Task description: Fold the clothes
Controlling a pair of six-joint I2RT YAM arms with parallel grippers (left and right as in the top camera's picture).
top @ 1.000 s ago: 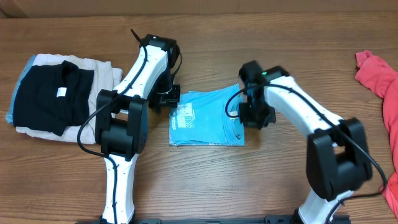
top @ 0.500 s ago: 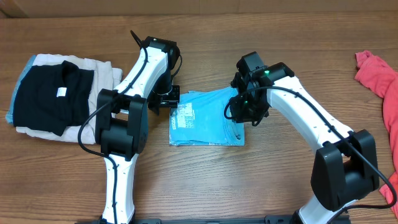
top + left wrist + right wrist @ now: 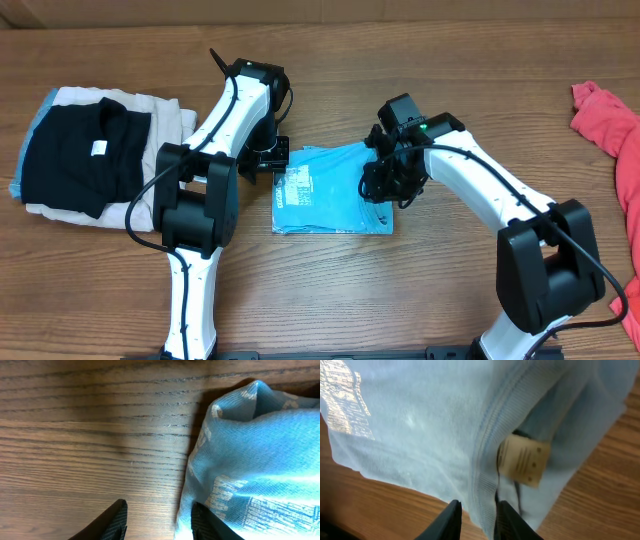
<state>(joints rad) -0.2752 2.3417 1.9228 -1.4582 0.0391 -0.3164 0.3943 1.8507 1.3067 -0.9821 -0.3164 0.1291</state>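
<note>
The sky-blue T-shirt lies in the middle of the table, folded into a compact rectangle whose long axis runs side to side, from one arm toward the other. Each arm meets 1 short end. The left arm reaches the upper left corner and the right arm comes down on the right edge.

In the left wrist view, the left fingers stand moderately apart over mostly bare wood. The shirt's printed edge sits just beside the inner finger and lies between the 2. The cloth lies to that arm's inner side.

In the right wrist view, the right fingers are narrow. The ribbed collar runs down between them, and the tan label sits just past it. I cannot tell whether they are pinching the collar or only straddling it.

The right arm looks well placed to act, since cloth is already between its fingers. The left also has the shirt's edge between its fingers. Any further fold would probably go across the long axis, bringing 1 end over the other.
</note>
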